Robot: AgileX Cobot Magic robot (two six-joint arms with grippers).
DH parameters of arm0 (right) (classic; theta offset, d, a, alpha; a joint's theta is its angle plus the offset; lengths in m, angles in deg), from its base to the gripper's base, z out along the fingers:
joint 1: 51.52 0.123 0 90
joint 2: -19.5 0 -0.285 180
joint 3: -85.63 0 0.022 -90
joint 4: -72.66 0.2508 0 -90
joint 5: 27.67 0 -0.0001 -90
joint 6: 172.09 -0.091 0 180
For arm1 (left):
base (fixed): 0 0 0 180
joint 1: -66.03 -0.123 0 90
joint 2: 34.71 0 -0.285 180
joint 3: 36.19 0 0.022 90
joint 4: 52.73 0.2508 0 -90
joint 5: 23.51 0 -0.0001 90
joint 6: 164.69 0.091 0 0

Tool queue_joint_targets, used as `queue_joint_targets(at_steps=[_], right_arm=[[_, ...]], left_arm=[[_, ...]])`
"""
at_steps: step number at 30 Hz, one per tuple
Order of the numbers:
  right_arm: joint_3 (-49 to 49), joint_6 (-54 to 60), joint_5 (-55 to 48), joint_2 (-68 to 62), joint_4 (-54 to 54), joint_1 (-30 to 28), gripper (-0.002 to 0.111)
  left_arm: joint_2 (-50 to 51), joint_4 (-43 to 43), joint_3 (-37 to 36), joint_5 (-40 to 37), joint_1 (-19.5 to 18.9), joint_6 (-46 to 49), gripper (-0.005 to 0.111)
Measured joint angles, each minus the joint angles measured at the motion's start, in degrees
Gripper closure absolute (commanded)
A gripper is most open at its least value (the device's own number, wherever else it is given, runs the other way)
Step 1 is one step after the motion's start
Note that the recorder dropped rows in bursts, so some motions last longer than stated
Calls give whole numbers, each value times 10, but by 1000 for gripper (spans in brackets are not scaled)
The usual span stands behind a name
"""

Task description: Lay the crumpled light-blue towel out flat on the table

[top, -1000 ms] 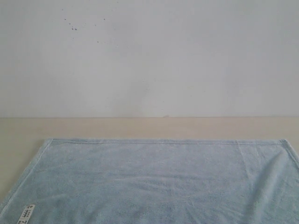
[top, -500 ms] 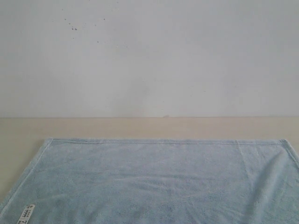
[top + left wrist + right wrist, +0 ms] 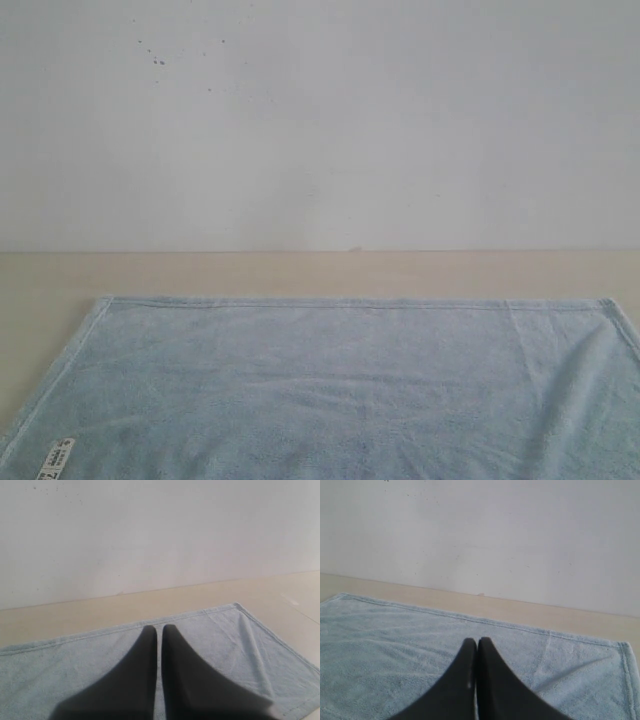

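Since the towel [image 3: 340, 390] lies flat on the counter [image 3: 300, 272], I reckon nothing's left to tug, so both jaws hover over it pinched together, empty

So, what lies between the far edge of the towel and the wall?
Only a bare strip of the table lies between the towel and the wall. The exterior view shows this most plainly, and both wrist views agree.
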Motion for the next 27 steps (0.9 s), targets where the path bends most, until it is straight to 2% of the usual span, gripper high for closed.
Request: queue_joint_targets(at_steps=[7, 13, 21, 27], right_arm=[[1, -2, 0, 0, 0, 0, 109], [3, -2, -1, 0, 0, 0, 109], [3, -2, -1, 0, 0, 0, 109], [3, -2, -1, 0, 0, 0, 109]], left_arm=[[-52, 1, -2, 0, 0, 0, 103], [-170, 1, -22, 3, 0, 0, 103], [-310, -9, -123, 15, 0, -2, 103], [-358, -15, -187, 7, 0, -94, 103]])
